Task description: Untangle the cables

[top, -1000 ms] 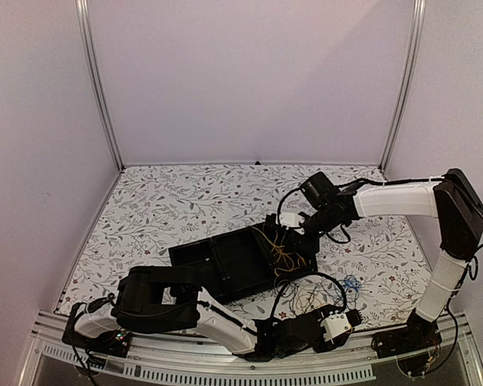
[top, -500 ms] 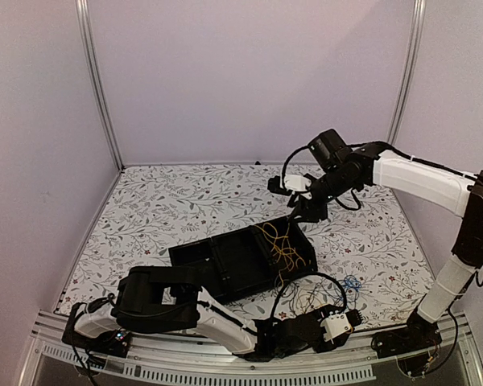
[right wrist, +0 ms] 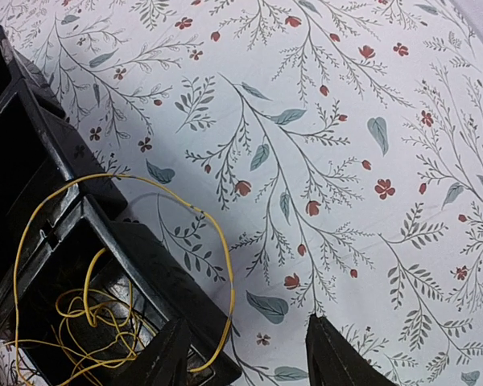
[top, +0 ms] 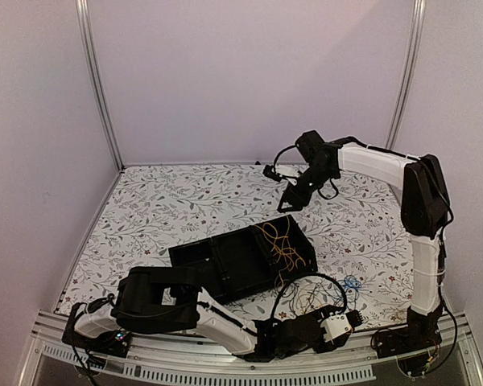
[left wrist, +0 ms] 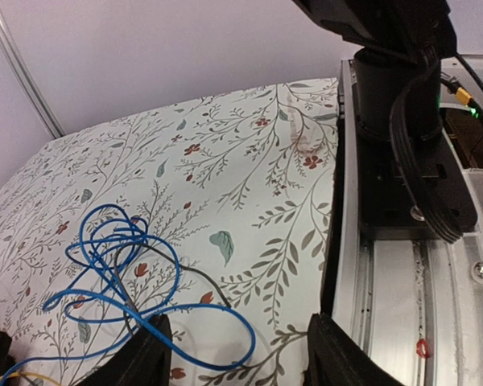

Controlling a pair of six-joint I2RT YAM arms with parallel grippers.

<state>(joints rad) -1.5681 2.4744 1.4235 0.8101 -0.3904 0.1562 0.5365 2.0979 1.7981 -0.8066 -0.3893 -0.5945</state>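
A tangled yellow cable (top: 280, 241) lies in the right compartment of the black tray (top: 217, 256); one loop (right wrist: 225, 265) hangs over the tray rim (right wrist: 157, 277) onto the table. My right gripper (top: 292, 198) hovers open and empty above the table behind the tray, its fingertips (right wrist: 171, 358) framing the rim and the loop. A blue cable (left wrist: 117, 269), knotted with a thin dark cable (left wrist: 195, 273), lies at the near right (top: 352, 283). My left gripper (left wrist: 241, 363) rests low and open; the blue loop lies on the table between its fingers, unheld.
The right arm's base (left wrist: 402, 121) and the aluminium rail (left wrist: 402, 305) at the table's near edge stand just right of my left gripper. A black cable loop (top: 306, 279) arcs over the left wrist. Walls enclose the floral table on three sides.
The right gripper opened, let go of the yellow cable at the tray, and rose back toward the rear wall. The left arm stayed still.
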